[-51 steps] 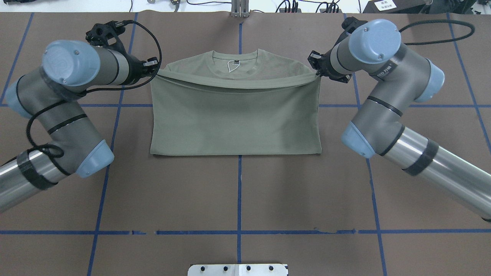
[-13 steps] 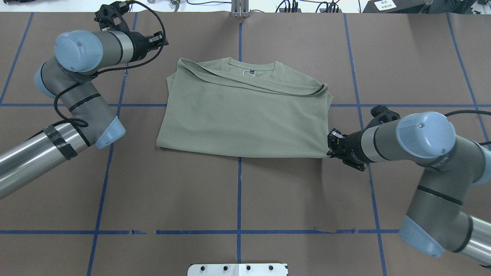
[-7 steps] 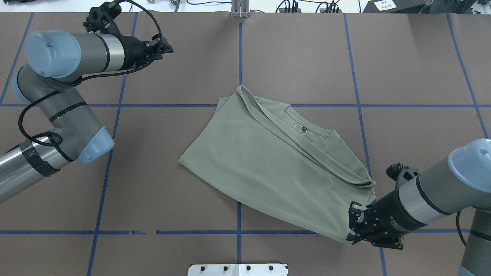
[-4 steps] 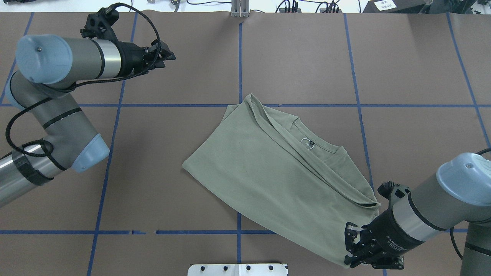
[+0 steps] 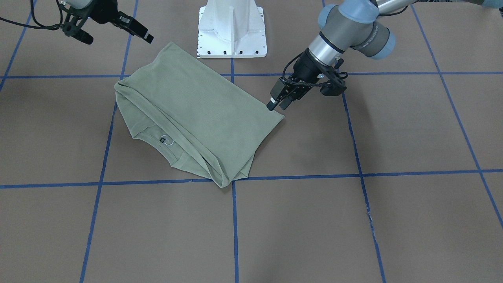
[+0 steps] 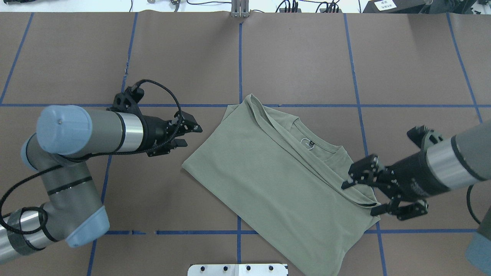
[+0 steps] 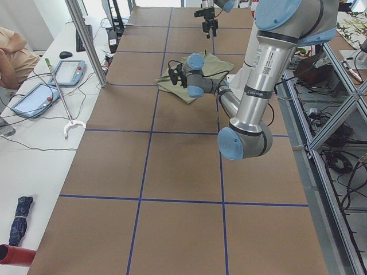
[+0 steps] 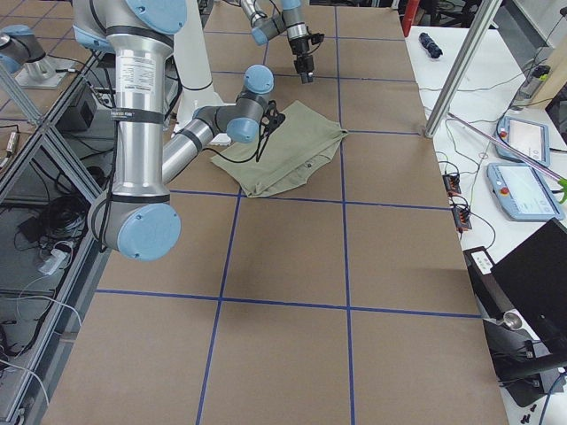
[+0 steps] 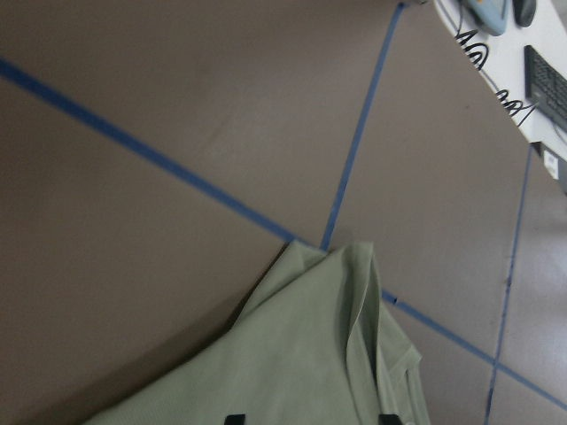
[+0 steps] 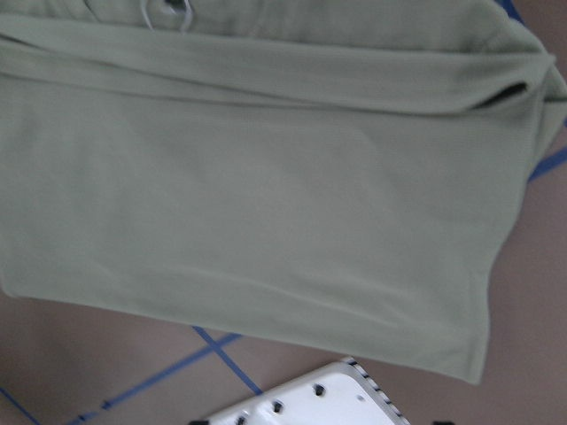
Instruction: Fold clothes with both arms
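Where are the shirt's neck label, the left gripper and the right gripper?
neck label point(image 6: 310, 143), overhead view, middle of the black tag.
left gripper point(image 6: 193, 137), overhead view, midway between its open fingertips.
right gripper point(image 6: 357, 200), overhead view, midway between its open fingertips.

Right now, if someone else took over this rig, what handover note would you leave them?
Left gripper: open, empty, beside the left edge of the pale sage-green long-sleeved knit shirt.
Right gripper: open, empty, raised over the shirt's opposite end.
Shirt: lies askew on the brown table, collar and black neck label showing.
Done: no sleeve sticks out; lower half folded up near the collar.
Left: probably straighten it and make a final fold.
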